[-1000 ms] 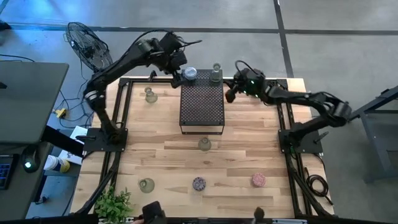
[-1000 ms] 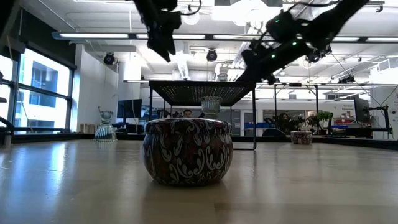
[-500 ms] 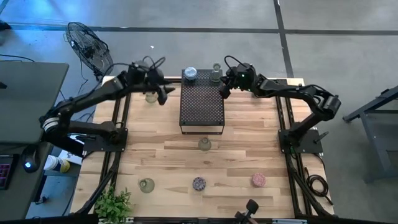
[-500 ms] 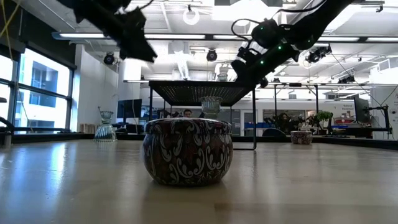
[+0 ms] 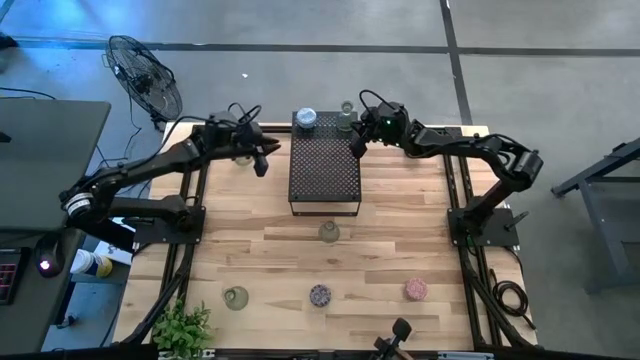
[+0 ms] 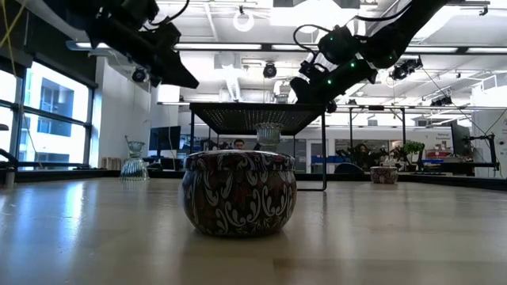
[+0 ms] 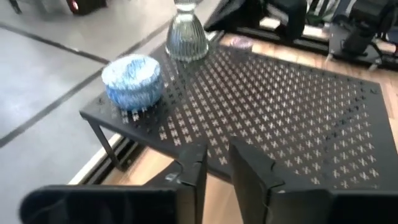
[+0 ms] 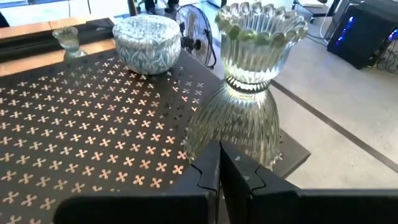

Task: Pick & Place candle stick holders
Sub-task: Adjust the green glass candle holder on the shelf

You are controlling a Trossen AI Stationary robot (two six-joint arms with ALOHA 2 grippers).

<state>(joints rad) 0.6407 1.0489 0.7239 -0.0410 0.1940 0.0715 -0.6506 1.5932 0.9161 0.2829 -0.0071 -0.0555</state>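
Two holders, a blue cup and a clear glass, sit on the stand. Left gripper hangs beside it, narrowly parted, empty; right gripper shut, empty, by the glass.

Even, bright daylight-white light fills the overhead view; the wooden counter shows only faint, soft shadows. In the low view, ceiling strip lights glare at 12 o'clock and windows glow at 9 o'clock, leaving the arms silhouetted. The nearby patterned tin is slightly soft. The left wrist view is motion-blurred; the right wrist view is sharper.
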